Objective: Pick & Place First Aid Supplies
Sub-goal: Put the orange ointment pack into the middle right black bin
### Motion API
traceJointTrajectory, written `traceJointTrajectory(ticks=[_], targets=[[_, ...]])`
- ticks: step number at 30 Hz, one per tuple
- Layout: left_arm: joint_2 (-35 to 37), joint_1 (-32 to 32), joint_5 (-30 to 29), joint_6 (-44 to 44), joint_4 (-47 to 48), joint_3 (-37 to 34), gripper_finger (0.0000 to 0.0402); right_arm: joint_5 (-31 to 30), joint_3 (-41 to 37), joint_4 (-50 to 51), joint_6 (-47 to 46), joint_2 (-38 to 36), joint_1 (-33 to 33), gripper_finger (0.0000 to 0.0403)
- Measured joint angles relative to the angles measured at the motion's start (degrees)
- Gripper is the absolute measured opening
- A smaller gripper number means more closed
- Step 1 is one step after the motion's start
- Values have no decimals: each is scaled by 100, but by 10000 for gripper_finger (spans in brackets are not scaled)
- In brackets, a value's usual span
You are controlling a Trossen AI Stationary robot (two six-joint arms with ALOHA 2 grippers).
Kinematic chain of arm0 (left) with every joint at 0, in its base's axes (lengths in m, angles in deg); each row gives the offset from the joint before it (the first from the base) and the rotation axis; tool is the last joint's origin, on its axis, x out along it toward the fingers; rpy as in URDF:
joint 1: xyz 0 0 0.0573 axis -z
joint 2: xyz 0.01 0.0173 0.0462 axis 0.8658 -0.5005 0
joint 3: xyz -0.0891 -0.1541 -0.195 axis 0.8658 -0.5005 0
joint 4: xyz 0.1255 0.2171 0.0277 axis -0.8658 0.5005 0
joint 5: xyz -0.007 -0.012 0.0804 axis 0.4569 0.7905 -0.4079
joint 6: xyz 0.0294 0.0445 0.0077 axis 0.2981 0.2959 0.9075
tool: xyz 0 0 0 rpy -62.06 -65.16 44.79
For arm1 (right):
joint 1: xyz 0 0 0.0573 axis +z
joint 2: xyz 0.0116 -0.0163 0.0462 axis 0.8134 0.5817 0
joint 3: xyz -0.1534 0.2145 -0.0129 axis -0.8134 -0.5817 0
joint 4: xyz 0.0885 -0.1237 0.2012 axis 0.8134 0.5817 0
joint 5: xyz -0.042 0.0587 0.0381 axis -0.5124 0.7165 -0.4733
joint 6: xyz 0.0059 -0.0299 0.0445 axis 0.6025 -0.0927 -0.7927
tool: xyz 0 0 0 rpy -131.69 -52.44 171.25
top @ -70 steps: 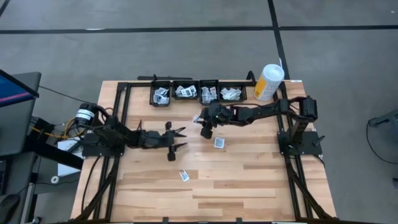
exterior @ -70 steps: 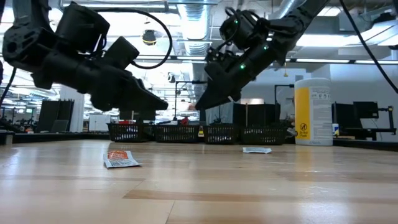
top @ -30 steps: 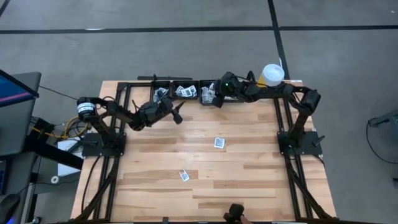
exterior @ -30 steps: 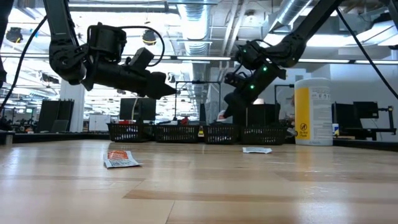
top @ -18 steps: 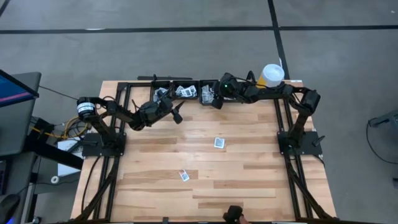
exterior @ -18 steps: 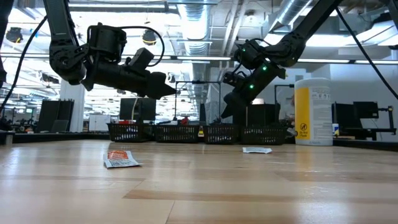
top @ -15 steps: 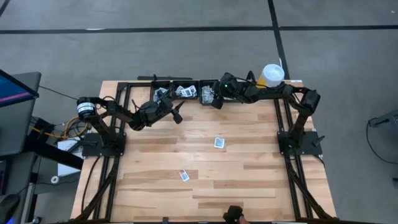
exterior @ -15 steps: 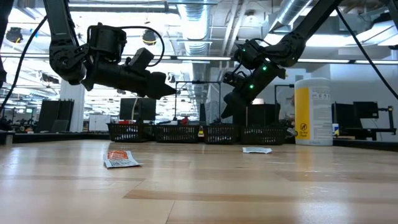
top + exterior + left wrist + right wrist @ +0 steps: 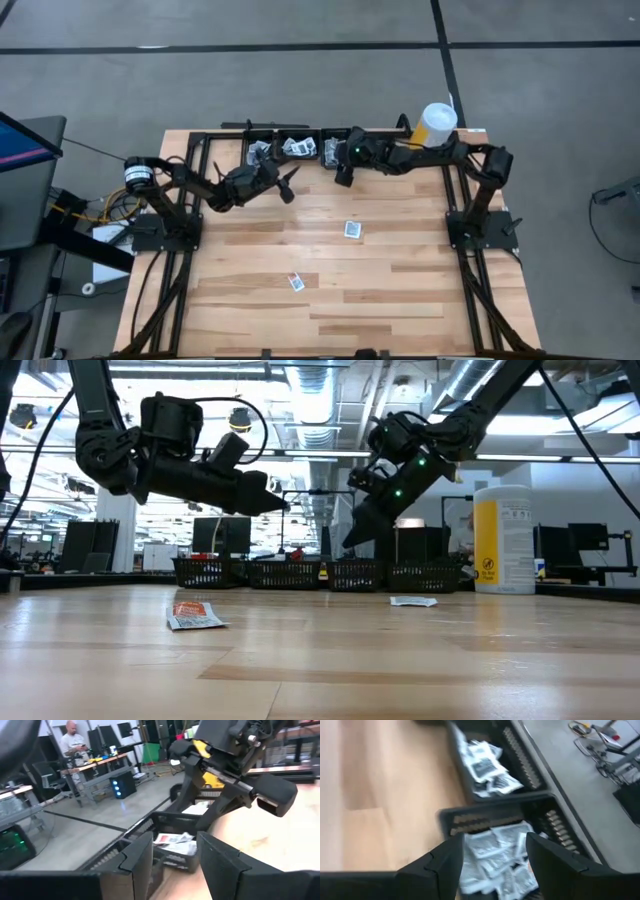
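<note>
The right gripper (image 9: 343, 176), fingers apart and empty, hangs over the bins (image 9: 318, 150) at 12 o'clock; its drop looks done. Next it needs the packet (image 9: 351, 229) at desk (image 9: 400, 290) centre. The left gripper (image 9: 288, 183) waits open, holding nothing.

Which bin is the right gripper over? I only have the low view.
Observer: From above, the right gripper hangs over the third bin from the left.
Operator: Holding anything?
Observer: No. Its wrist view shows the fingers apart and empty, with packets in the bin below.
Operator: And the left gripper?
Observer: The left gripper is over the table, in front of the bins.
</note>
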Motion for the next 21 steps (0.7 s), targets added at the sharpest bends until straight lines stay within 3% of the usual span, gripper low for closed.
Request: traceJointTrajectory(ticks=[7,21], targets=[[0,520,10,-168,134,0,154,6,0,12,-343,0,560,200],[0,1826,250,-1505,977,2,154,4,2,173,-1399,6,1858,190]])
